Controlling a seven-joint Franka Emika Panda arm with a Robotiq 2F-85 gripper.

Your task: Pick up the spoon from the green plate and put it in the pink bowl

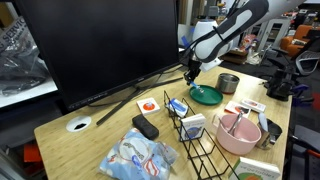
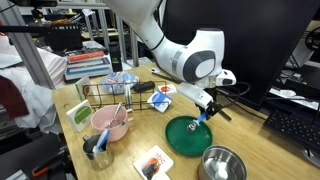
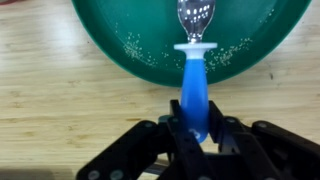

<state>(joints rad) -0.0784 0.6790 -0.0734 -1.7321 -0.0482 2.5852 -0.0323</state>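
My gripper [image 3: 196,125] is shut on the blue handle of the spoon [image 3: 194,85]. The spoon's pale head points into the dark green plate [image 3: 130,50]; I cannot tell whether it touches the plate. In both exterior views the gripper [image 1: 190,72] [image 2: 207,108] hangs at the edge of the green plate [image 1: 206,96] [image 2: 188,140], with the spoon [image 2: 203,119] slanting down from the fingers. The pink bowl [image 1: 238,135] [image 2: 110,122] stands apart from the plate near the wire rack and holds a silver utensil.
A silver metal cup [image 1: 228,82] [image 2: 222,164] stands beside the plate. A black wire rack [image 1: 190,135] [image 2: 105,95], a big monitor [image 1: 100,45], a black remote [image 1: 145,127], a blue-white packet [image 1: 138,155] and small cards lie on the wooden table [image 1: 90,140].
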